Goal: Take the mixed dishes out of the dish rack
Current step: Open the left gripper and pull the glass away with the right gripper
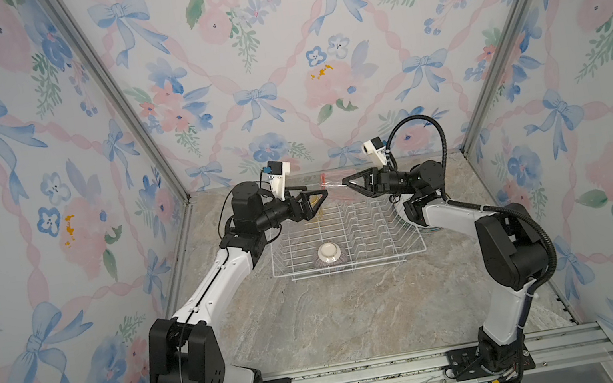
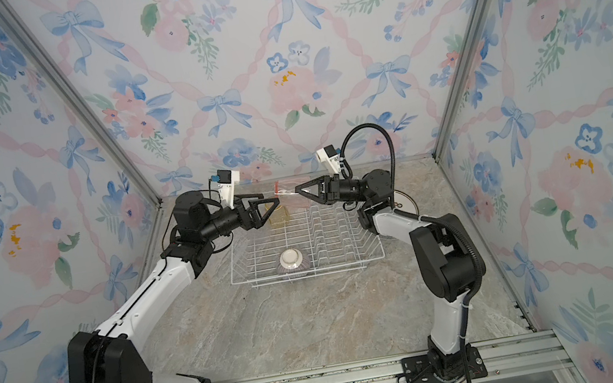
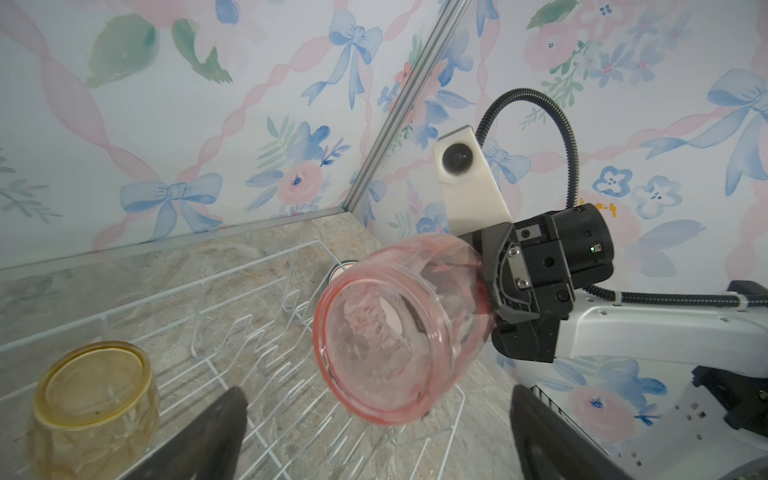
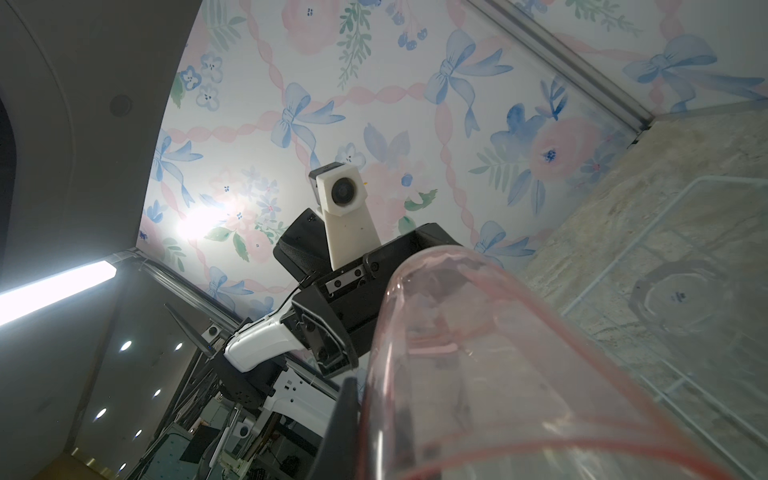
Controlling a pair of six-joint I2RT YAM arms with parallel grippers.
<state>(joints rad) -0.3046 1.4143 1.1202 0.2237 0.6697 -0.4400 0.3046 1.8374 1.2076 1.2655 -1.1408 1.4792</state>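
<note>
Currently pinching the pink tumbler [image 1: 331, 186] with the right gripper [image 1: 346, 182], jaws clenched on the glass wall at the tumbler's right end, and holding it on its side in the air over the far edge of the dish rack [image 1: 296, 240], clear of the wires. Presenting the tumbler's other end leftward toward the left gripper [image 1: 319, 204], spread wide, released and grasping nothing, hovering just left of the glass above the rack's far-left corner. Showing the same in the left wrist view: pink tumbler [image 3: 395, 332] lying round end on beyond the two dark fingers [image 3: 216, 432], apart from both, with the right gripper [image 3: 488, 291] biting its far end. Filling much of the right wrist view with the pink tumbler [image 4: 478, 374], pressing against one dark finger [image 4: 345, 419]. Noting the yellow tumbler [image 3: 95, 407] standing in the rack's far-left corner, directly under the left gripper. Noting the purple-striped bowl [image 1: 328, 257] resting upside down, white foot up, at the middle of the rack's near edge. Noting a white plate [image 2: 407, 204] lying on the marbled table [image 1: 319, 325] just right of the rack, mostly hidden under the right arm, and being unable to tell how many more are lying beneath it.
</note>
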